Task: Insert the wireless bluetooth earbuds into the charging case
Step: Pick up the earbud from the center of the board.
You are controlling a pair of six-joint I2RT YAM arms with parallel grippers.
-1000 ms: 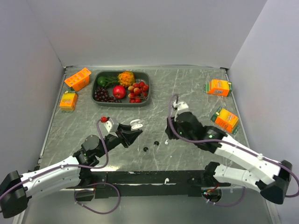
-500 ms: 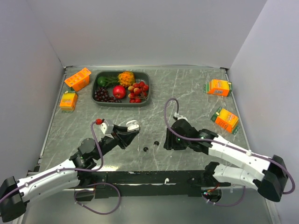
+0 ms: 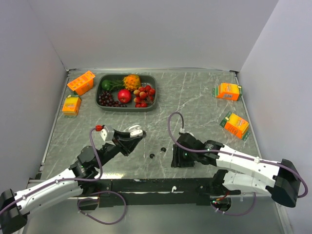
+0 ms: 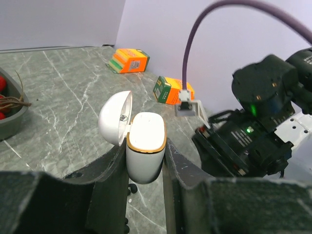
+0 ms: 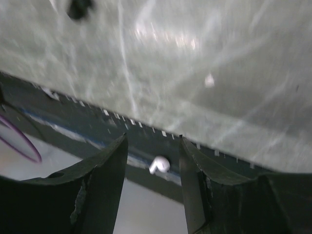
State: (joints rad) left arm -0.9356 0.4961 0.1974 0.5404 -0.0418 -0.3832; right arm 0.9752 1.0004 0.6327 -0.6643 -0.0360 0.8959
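Right hand has drawn back toward the near edge — unclenched, a white earbud framed between its fingers.

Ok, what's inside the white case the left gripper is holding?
The charging case has its lid flipped open; only a plain white inner face shows, with nothing visibly seated. The sockets' depths are hidden.
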